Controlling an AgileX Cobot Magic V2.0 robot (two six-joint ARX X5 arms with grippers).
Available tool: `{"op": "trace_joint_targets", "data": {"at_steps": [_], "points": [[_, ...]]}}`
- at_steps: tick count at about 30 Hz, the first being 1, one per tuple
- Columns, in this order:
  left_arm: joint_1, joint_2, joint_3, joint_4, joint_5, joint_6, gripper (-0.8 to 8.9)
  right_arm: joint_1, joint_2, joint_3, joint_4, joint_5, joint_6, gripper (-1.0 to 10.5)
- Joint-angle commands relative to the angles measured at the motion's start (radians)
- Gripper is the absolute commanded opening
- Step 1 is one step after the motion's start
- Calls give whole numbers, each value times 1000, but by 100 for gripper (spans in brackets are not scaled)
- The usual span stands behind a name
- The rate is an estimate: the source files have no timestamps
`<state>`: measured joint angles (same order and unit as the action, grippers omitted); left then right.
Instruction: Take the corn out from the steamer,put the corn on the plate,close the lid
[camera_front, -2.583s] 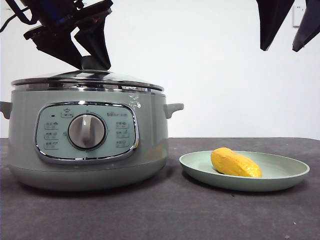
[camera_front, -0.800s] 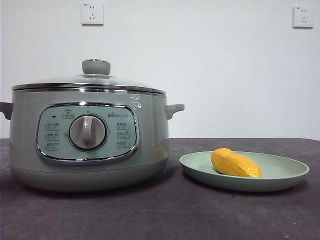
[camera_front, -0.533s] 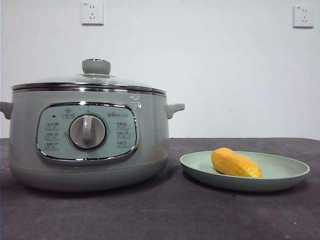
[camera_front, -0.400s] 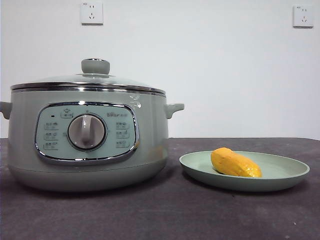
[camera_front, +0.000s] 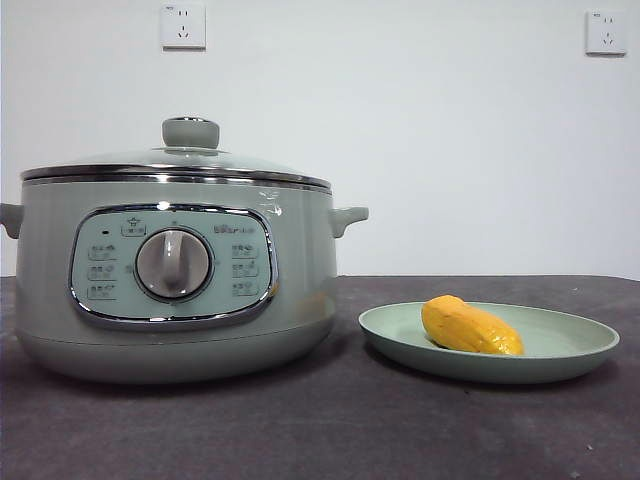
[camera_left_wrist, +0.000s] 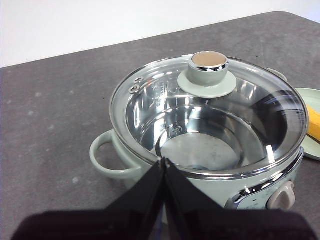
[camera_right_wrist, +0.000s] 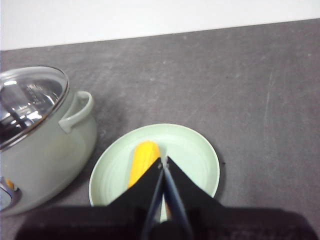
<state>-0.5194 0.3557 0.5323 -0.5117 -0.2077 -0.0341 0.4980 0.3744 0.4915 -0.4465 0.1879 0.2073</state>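
The steamer (camera_front: 180, 280) stands at the left of the table with the glass lid (camera_front: 175, 165) resting on it, knob (camera_front: 191, 132) on top. The corn (camera_front: 470, 326) lies on the pale green plate (camera_front: 560, 345) to its right. My left gripper (camera_left_wrist: 164, 161) is shut and empty, held high in front of the steamer (camera_left_wrist: 115, 167), whose lid (camera_left_wrist: 207, 82) shows an empty pot beneath. My right gripper (camera_right_wrist: 163, 162) is shut and empty, held high in front of the plate (camera_right_wrist: 200, 150) and the corn (camera_right_wrist: 142, 160). Neither gripper shows in the front view.
The dark table (camera_front: 330, 430) runs to a white wall with two sockets (camera_front: 183, 25). The steamer's side handle (camera_front: 347, 217) juts toward the plate. The steamer's edge also shows in the right wrist view (camera_right_wrist: 45, 135).
Both arms have drawn back out of the front view; the left one, which was down at the lid's knob, has let it go. The lid, corn and plate have not moved.
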Motion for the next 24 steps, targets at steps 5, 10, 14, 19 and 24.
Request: {"op": "trace_joint_targets", "data": {"at_steps": [5, 10, 14, 19, 24], "points": [[-3, -34, -5, -13, -6, 20, -3, 2, -1, -2, -19, 5, 12, 1], [107, -168, -8, -11, 6, 18, -3, 2, -2, -2, -32, 3, 12, 1], [261, -239, -63, 52, 6, 16, -3, 2, -2, -2, -35, 2, 12, 1], [442, -290, -228, 179, 105, 9, -3, 2, -2, -2, -36, 2, 12, 1], [516, -314, -383, 259, 170, 4, -3, 2, -1, -2, -36, 2, 12, 1]]}}
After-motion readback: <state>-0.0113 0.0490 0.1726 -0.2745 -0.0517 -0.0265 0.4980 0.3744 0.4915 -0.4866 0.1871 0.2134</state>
